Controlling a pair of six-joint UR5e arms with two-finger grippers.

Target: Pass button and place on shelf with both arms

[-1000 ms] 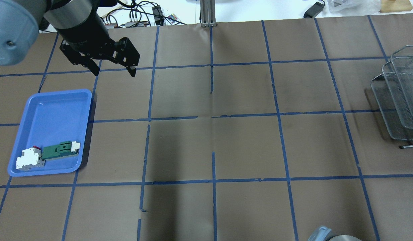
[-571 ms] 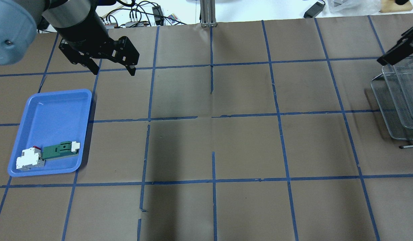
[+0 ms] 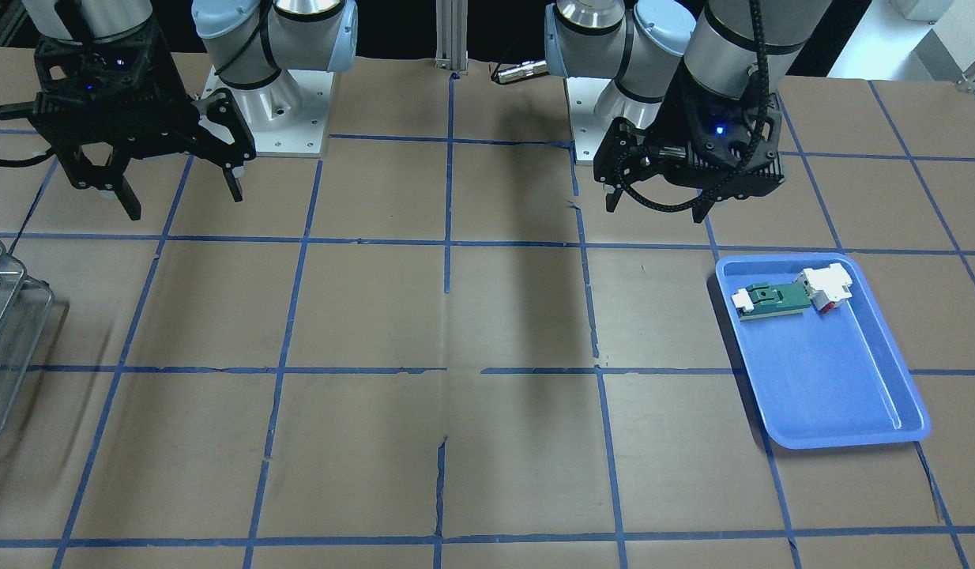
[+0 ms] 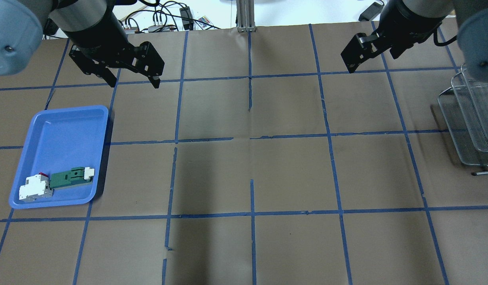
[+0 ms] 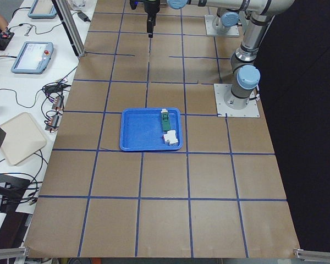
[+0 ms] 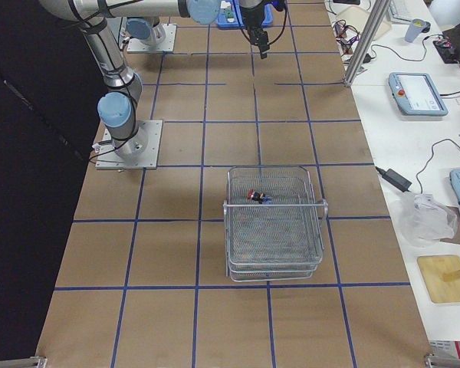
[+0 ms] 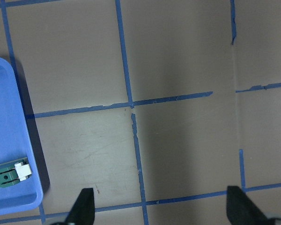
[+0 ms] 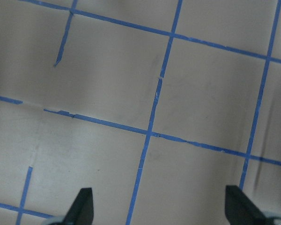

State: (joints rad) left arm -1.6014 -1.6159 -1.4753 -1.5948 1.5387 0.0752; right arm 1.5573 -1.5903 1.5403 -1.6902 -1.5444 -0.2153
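The button (image 6: 254,195), with its red cap and black body, lies on the mesh inside the wire shelf (image 6: 274,230), near the end that faces the arms. I cannot tell which tier it is on. The shelf also shows at the overhead view's right edge (image 4: 471,118), where the button is out of view. My left gripper (image 4: 135,85) is open and empty, hanging above the table beyond the blue tray (image 4: 62,130). My right gripper (image 3: 183,204) is open and empty, above the table and away from the shelf (image 3: 5,316).
The blue tray (image 3: 843,379) holds a green-and-white connector (image 4: 72,177) and a white part with a red tab (image 4: 35,188). Blue tape lines grid the brown table. Cables and a metal post (image 4: 246,16) stand at the far edge.
My right arm has swung in from the overhead view's right edge, away from the shelf, to the table's far right part. The left gripper has barely moved.
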